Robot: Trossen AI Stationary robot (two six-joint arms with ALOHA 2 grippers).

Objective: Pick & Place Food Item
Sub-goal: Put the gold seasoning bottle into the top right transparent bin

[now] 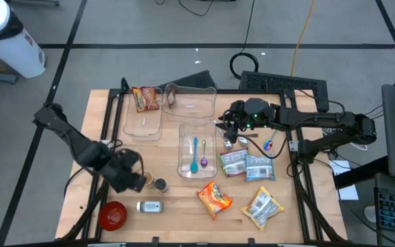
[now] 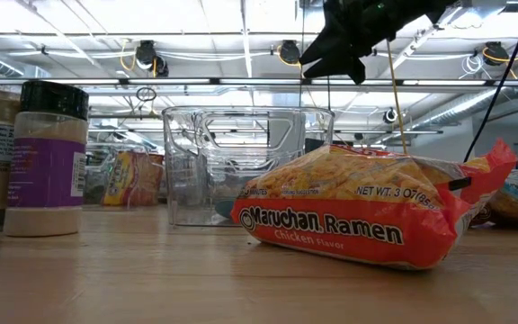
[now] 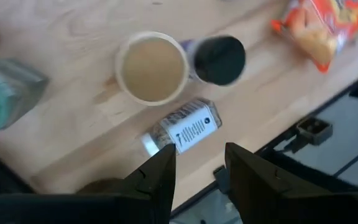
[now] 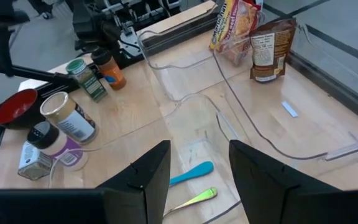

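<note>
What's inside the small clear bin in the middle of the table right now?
The small clear bin holds two spoons lying side by side: a blue spoon and a green spoon with a purple end. No food item is in it. The right gripper hangs near its far corner.
</note>
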